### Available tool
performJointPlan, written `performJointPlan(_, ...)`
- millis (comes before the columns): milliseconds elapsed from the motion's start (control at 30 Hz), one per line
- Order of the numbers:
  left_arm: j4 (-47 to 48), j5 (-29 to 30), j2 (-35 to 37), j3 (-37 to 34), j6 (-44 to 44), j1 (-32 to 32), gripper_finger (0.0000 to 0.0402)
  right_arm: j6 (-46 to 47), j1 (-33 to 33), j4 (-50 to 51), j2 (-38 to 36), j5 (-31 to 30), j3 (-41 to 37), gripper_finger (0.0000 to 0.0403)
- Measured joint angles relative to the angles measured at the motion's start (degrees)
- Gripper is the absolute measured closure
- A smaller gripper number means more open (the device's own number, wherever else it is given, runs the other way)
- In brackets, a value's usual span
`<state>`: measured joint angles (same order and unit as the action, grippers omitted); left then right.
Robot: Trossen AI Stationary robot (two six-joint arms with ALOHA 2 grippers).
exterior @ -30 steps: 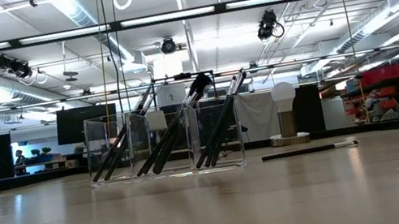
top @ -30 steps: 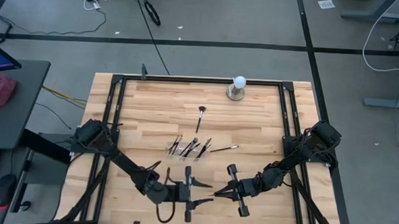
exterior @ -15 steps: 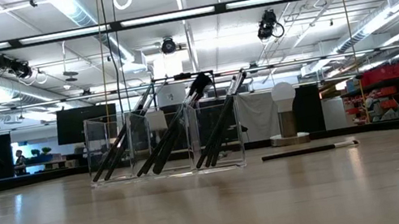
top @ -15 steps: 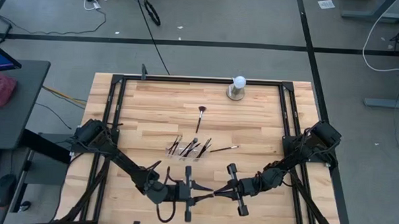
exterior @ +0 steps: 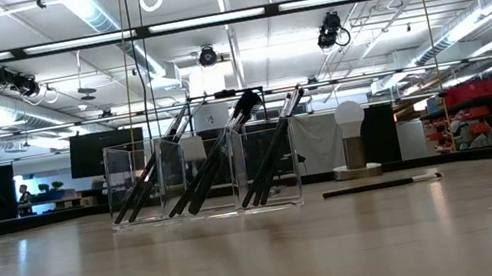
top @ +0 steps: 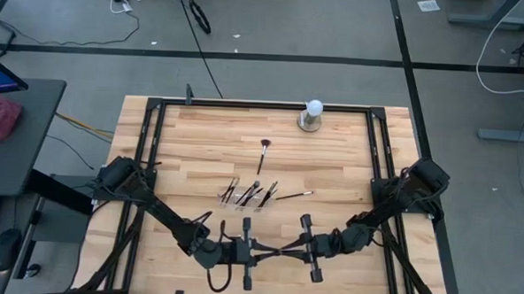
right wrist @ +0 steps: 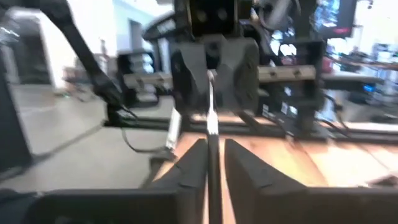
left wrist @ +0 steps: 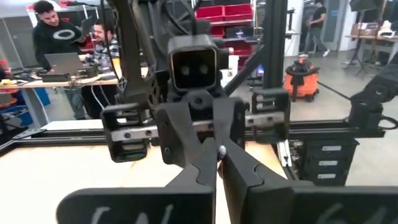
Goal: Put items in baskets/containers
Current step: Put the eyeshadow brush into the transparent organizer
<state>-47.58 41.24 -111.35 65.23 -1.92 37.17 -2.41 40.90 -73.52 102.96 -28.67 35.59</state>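
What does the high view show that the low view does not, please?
Only the high view shows the left gripper and right gripper meeting tip to tip near the table's edge, plus a lone brush lying farther back. Only the low view shows the brushes leaning in the clear tray's compartments, and the room behind. Both show the tray, the white ball and a loose brush beside the tray.

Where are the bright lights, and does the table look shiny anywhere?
Low view: long ceiling lights glow brightly overhead, the table shows a pale sheen from them, and the room shows through the clear tray. High view: light falls evenly on the table, with only soft shadows beside the arms and no strong glare.
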Motion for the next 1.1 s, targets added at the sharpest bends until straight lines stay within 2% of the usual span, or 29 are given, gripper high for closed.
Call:
performJointPlan(133, 4.9, 1.9, 1.9, 0.0, 1.3, 1.0, 0.0395, 0.5, 1.7, 8.8, -3.9, -8.2, 0.0, 0.0308)
performJointPlan(200, 11.8, 3.1, 4.4, 0.0, 4.5, 1.5, 0.0396, 1.4, 2.7, 15.2, -6.9, -12.9, -0.1, 0.0290)
performJointPlan(300, 25.0, 3.3, 9.2, 0.0, 12.9, 2.1, 0.0396, 4.4, 3.9, 23.8, -11.0, -16.4, -0.1, 0.0268)
performJointPlan(400, 38.7, 2.5, 14.4, 0.0, 22.1, 2.3, 0.0395, 8.2, 4.4, 29.7, -13.6, -16.5, -0.1, 0.0255)
performJointPlan(533, 55.1, 1.3, 21.5, 0.0, 32.8, 1.5, 0.0396, 10.5, 4.3, 31.8, -13.8, -16.4, -0.1, 0.0250)
performJointPlan(733, 74.3, -6.8, 31.6, 0.1, 44.1, -1.4, 0.0396, 12.5, 4.3, 33.2, -13.3, -16.3, -0.1, 0.0250)
performJointPlan(833, 84.4, -11.4, 34.3, 2.1, 47.7, -3.3, 0.0396, 12.5, 4.3, 33.4, -13.3, -16.4, -0.1, 0.0250)
performJointPlan(967, 98.9, -16.9, 34.0, 9.1, 47.8, -5.1, 0.0396, 12.5, 4.0, 33.4, -13.3, -16.4, -0.1, 0.0250)
performJointPlan(1100, 108.1, -18.1, 32.5, 16.1, 46.3, -6.6, 0.0396, 12.7, 3.6, 33.5, -13.3, -16.3, -0.1, 0.0250)
